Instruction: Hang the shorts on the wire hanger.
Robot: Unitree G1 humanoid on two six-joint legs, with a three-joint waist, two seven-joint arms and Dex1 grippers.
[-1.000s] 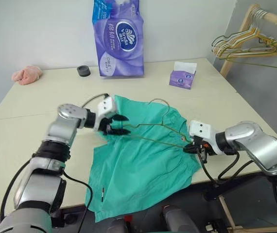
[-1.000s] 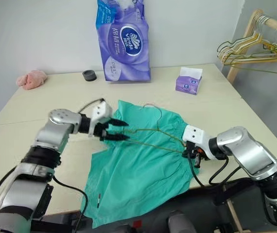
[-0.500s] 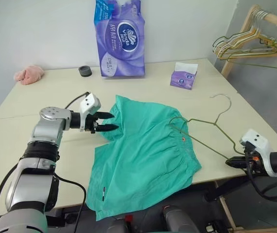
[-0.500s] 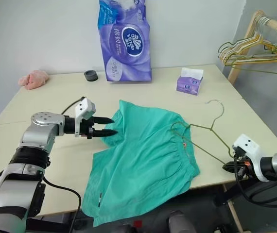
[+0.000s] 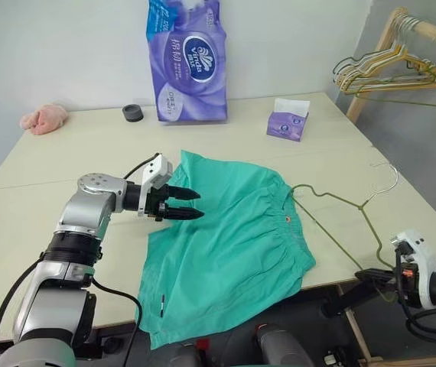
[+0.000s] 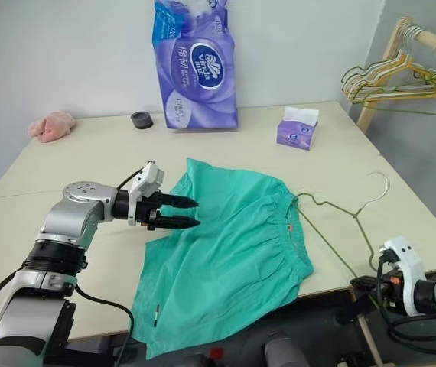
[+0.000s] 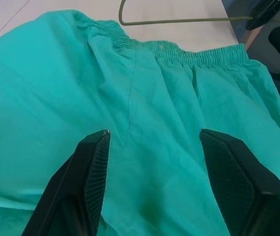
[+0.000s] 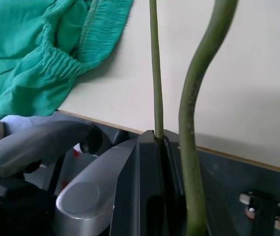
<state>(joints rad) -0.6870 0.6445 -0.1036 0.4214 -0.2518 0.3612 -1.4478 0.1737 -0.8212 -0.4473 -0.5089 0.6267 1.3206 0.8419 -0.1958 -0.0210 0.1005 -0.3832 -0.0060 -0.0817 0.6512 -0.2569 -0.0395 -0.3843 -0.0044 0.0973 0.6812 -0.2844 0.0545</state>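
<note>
The teal-green shorts [image 5: 226, 252] lie flat on the table, waistband to the right, one leg hanging over the front edge. My left gripper [image 5: 190, 211] is open and hovers at the shorts' left edge; the left wrist view shows its two fingers [image 7: 93, 162] spread over the cloth [image 7: 154, 88] with nothing between them. The olive wire hanger [image 5: 333, 206] is held above the table right of the shorts, one corner at the waistband and the hook [image 5: 390, 172] pointing away. My right gripper [image 5: 367, 274], past the table's front right edge, is shut on the hanger's near corner [image 8: 154, 73].
At the back of the table stand a tall purple tissue pack [image 5: 186, 61], a small purple tissue box [image 5: 287, 121], a black round cap [image 5: 132, 112] and a pink cloth lump [image 5: 43, 118]. A wooden rack with several hangers [image 5: 394, 69] stands at the far right.
The right gripper has pulled the hanger off the shorts, to the right and back past the table edge. The left gripper has stayed by the shorts' left edge.
</note>
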